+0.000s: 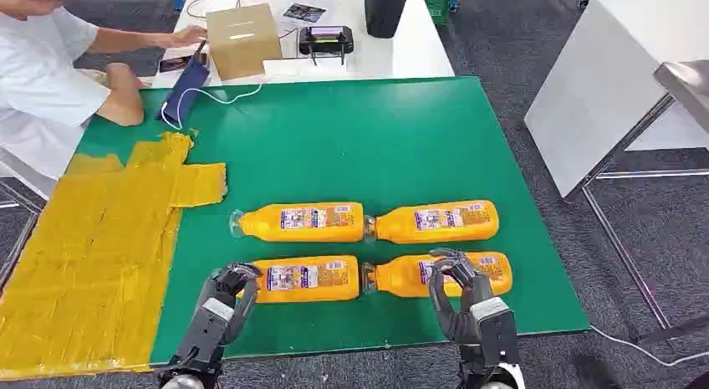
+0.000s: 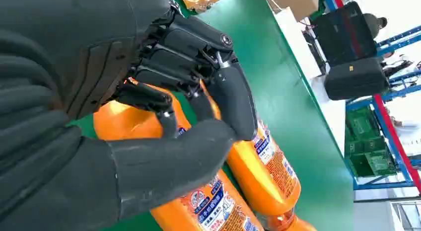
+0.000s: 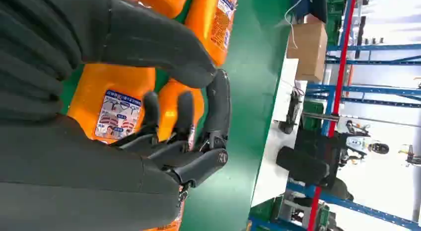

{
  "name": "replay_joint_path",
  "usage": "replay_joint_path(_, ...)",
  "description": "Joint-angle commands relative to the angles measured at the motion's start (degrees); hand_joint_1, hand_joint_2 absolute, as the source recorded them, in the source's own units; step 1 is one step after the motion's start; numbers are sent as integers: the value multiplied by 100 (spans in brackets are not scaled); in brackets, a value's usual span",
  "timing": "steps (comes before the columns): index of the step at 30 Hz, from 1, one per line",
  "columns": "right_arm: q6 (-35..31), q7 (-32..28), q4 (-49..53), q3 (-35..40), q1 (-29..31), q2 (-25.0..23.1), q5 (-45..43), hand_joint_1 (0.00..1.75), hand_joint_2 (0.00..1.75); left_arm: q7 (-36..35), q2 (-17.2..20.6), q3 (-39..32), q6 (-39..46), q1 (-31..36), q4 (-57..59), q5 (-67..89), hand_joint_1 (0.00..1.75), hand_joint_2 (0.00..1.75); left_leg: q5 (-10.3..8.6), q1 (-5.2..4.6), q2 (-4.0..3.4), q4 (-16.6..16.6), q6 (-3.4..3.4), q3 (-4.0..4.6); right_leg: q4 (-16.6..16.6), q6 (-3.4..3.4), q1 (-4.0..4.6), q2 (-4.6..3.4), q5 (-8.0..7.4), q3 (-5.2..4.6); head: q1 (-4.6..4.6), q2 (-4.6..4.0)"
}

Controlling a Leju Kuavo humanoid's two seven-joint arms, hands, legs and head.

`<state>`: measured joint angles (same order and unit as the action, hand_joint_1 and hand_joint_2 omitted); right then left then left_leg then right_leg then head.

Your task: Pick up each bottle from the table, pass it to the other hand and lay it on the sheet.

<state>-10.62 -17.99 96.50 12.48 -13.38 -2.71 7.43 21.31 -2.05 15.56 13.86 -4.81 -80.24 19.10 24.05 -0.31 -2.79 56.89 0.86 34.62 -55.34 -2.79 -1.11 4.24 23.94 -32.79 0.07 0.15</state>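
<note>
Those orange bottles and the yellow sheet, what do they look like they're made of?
The orange bottles look like glossy orange plastic: highlights run along them, and printed labels wrap them. The yellow sheet looks like matte strips of tape or paper, wrinkled and ragged-edged; which one is unclear.

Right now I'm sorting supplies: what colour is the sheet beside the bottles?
Yellow; the sheet shows best in the head view.

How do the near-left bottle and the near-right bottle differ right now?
The near-left bottle lies by the left hand, which hovers at its end; the near-right bottle has the right hand arched over its label. The near-left bottle is closer to the yellow sheet. Both are orange, labelled and lying flat.
</note>
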Motion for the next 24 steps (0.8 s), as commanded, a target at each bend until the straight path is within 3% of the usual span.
replay_joint_path(1,-658,-1382,63,528,669,-537,262,175,175,1326,-128,-341,1134,-150,-1218,-505,175,175,14,13,19,0,-9,-31,7,14,6,-37,11,34,0,0)
replay_joint_path(3,-1037,-1058,120,925,995,-490,390,175,175,906,-67,-405,997,-108,-1582,-433,175,175,24,17,-31,29,-14,-3,-27,21,11,-89,8,-11,2,0)
replay_joint_path(10,-1147,-1128,250,1044,1186,-181,335,175,175,945,4,-365,952,83,-1360,-289,175,175,-5,12,9,0,-8,-22,-4,11,8,-22,0,12,0,0)
replay_joint_path(11,-1154,-1166,278,1068,1221,-157,365,161,175,874,54,-333,913,122,-1312,-222,101,175,-1,15,13,4,-10,-28,-4,14,9,-34,4,22,2,2)
replay_joint_path(12,-1210,-1189,382,1110,1343,-117,456,94,175,668,136,-289,858,252,-1216,-27,7,175,3,19,12,5,-13,-34,-3,16,11,-47,5,29,2,0)
replay_joint_path(13,-1218,-1129,448,1120,1424,-108,470,9,175,627,151,-303,824,321,-1179,-28,0,175,-4,12,8,1,-11,-27,-6,13,6,-36,2,20,0,0)
replay_joint_path(14,-1191,-1082,476,1131,1472,-107,449,0,175,579,180,-292,743,357,-1160,-56,0,175,0,16,16,4,-13,-32,-7,17,9,-44,5,28,2,0)
replay_joint_path(16,-1169,-808,460,1182,1691,-51,598,0,175,509,267,-334,603,441,-1218,-83,0,175,-4,14,18,8,-11,-25,-12,17,7,-38,5,22,0,0)
replay_joint_path(21,-1181,-769,407,1190,1770,-52,629,0,175,493,297,-351,558,455,-1271,-90,0,175,-5,17,16,1,-13,-35,-5,18,9,-42,2,33,0,0)
replay_joint_path(24,-1335,-392,-32,1340,2096,40,1223,0,175,430,321,-381,415,506,-1334,-200,0,175,-9,12,7,-1,-8,-27,-4,11,7,-31,-2,23,0,0)
